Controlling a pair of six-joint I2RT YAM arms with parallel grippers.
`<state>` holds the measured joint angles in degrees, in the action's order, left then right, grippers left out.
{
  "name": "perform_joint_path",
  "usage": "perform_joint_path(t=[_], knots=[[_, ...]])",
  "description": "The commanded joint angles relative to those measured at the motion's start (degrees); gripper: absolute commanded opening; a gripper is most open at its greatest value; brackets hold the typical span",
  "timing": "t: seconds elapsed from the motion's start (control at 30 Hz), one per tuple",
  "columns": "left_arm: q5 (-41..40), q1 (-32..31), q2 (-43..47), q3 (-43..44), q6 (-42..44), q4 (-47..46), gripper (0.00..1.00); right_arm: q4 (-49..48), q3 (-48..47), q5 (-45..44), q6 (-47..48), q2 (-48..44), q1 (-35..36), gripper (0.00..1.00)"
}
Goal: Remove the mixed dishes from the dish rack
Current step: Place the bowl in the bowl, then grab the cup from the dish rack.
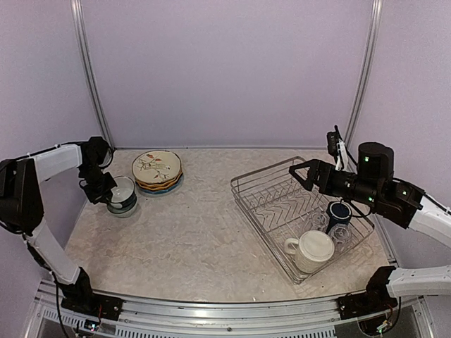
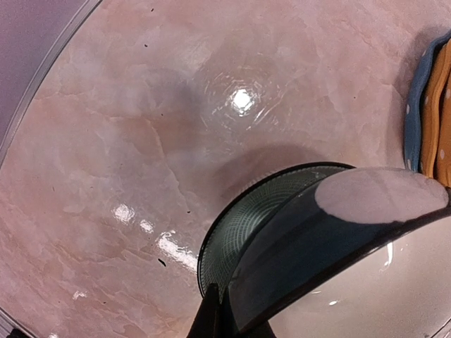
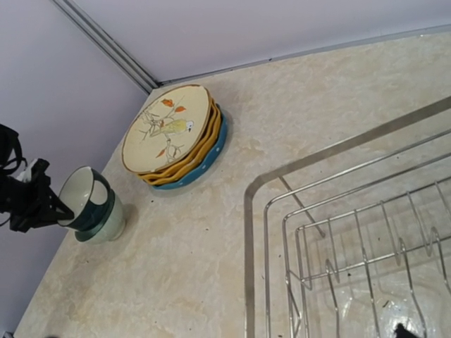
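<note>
At the table's left, my left gripper [image 1: 107,191] is shut on the rim of a dark-blue bowl [image 1: 124,191]. In the left wrist view the thin rim of that bowl [image 2: 317,232] sits pinched between the fingers [image 2: 208,317]. The bowl tilts inside a pale bowl [image 3: 106,224] that stands on the table. Beside them is a stack of plates [image 1: 157,171]: cream floral on top, orange under it, blue dotted at the bottom. The dish rack [image 1: 262,184] holds a large cream mug [image 1: 311,248], a navy mug [image 1: 338,212] and clear glasses [image 1: 340,233]. My right gripper [image 1: 303,172] hangs open above the rack's far corner, holding nothing.
Purple walls with metal posts close in the back and both sides. The rack's wire rim [image 3: 248,232] stands raised above the marble table [image 1: 197,232]. My left arm [image 3: 28,201] shows at the left edge of the right wrist view.
</note>
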<state>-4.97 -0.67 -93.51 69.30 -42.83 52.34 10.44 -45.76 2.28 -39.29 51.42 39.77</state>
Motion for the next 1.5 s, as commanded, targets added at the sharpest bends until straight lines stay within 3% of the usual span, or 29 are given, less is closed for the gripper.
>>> perform_joint_path(t=[0.0,0.3,0.47,0.77,0.87,1.03,1.2,1.3,1.47], knots=[[0.4,0.2,0.2,-1.4,-1.4,-2.7,0.01,-1.8,1.4,0.4,-0.9,0.6,-0.2,1.0],[0.3,0.2,1.6,-3.8,-1.3,-3.3,0.15,-2.8,2.1,1.1,-1.6,1.1,-0.2,1.0],[1.5,0.2,5.0,-5.2,-1.1,-2.3,0.33,2.7,0.0,-1.5,0.9,1.6,-0.1,1.0],[9.2,-0.1,18.9,-0.6,5.4,-1.1,0.85,24.4,-7.2,-7.5,7.7,6.5,-0.1,1.0],[13.8,-2.1,23.7,2.9,9.3,-3.3,0.96,29.3,-8.0,-6.0,8.0,7.5,0.0,1.0],[19.3,-10.6,26.4,12.1,15.0,-8.9,0.99,36.1,-8.8,-4.6,6.7,8.5,1.1,1.0],[22.2,-20.2,21.9,20.0,19.9,-13.8,0.99,42.8,-10.0,-9.0,4.3,11.7,1.2,1.0],[23.5,-23.7,18.6,21.0,22.9,-16.5,0.99,45.0,-10.7,-12.9,3.1,14.6,1.2,1.0],[28.3,-24.1,15.6,17.0,23.9,-18.3,0.99,44.6,-11.8,-18.5,0.1,19.4,1.1,1.0]])
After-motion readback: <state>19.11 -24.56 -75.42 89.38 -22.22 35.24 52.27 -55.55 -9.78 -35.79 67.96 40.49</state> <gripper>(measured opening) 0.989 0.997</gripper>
